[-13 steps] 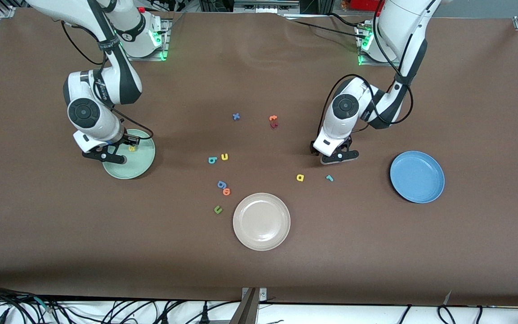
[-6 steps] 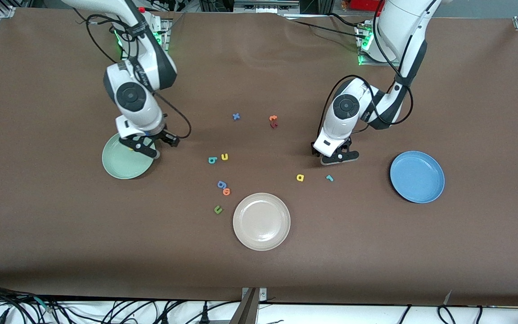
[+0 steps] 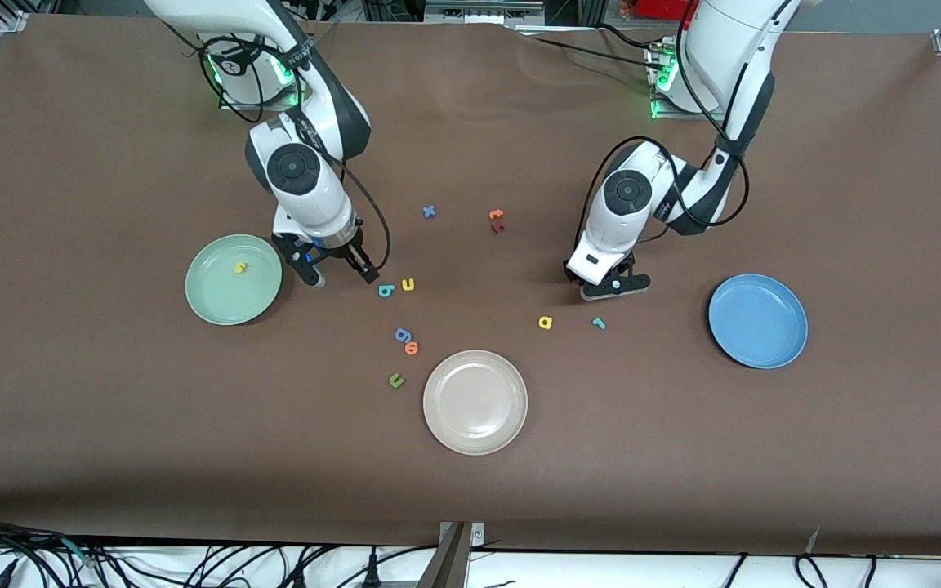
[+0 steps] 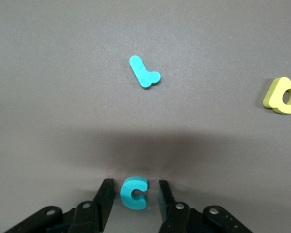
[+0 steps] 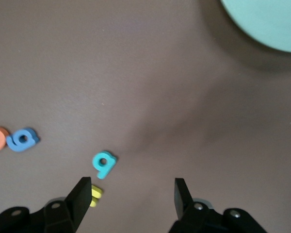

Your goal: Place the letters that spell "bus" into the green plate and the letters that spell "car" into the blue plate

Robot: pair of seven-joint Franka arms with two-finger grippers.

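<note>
Left wrist view: teal c (image 4: 134,192) btwn left hand (image 4: 134,195) fingers.

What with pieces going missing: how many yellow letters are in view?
3: the s in the green plate, the u beside the teal b, the a near the teal r.

Both arms (image 3: 307,180) w/ glossy white shells, dark grey joint bands, round black caps on wrist joints. Black cables loop alongside each forearm. Bases lit w/ green LEDs, red button by left arm's base. Left gripper (image 3: 615,286) & right gripper (image 3: 338,273): black fingers, small silver screws on finger mounts.
</note>
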